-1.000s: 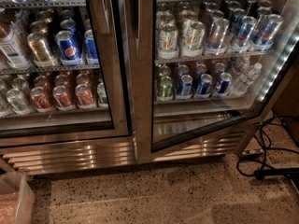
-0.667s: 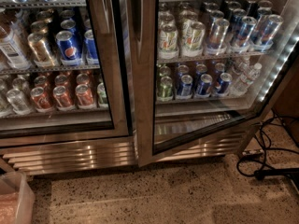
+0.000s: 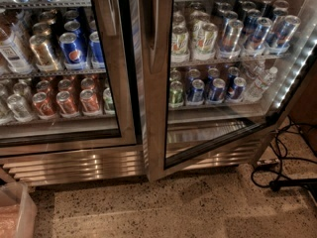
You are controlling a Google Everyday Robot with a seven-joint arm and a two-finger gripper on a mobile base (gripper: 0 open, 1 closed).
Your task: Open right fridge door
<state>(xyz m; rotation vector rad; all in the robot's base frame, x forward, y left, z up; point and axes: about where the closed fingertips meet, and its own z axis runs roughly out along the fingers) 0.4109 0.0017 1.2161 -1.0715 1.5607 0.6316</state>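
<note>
At seven o'clock a clear plastic bin (image 3: 15,213) sits on the speckled stone floor (image 3: 148,207). Above it, from nine to eleven o'clock, the left glass door (image 3: 64,144) with its brushed-steel frame is shut. Behind its pane stand blue Pepsi cans (image 3: 73,47) on the upper shelf and orange cans (image 3: 67,102) on the shelf below. A ribbed steel vent grille (image 3: 74,166) runs under that door.

Just right of centre is the right fridge door (image 3: 154,133), a tall glass-paned door with a wide brushed-steel frame and a black pane border. Its long bowed steel handle (image 3: 155,29) rises at twelve o'clock, on the edge beside the left door. This door stands ajar. The handle-side edge is swung out toward me, and the bottom rail slants away to the hinge side at three o'clock.

Through the pane I see rows of green and blue drink cans (image 3: 205,90). A clear water bottle (image 3: 260,83) stands at the right end of the lower shelf. A white light strip (image 3: 293,71) runs up the cabinet wall at two o'clock, and black cables (image 3: 277,157) loop on the floor at four o'clock.

The gripper is nowhere in this view, so I cannot tell whether it is spread or pressed together, or whether it touches anything.
</note>
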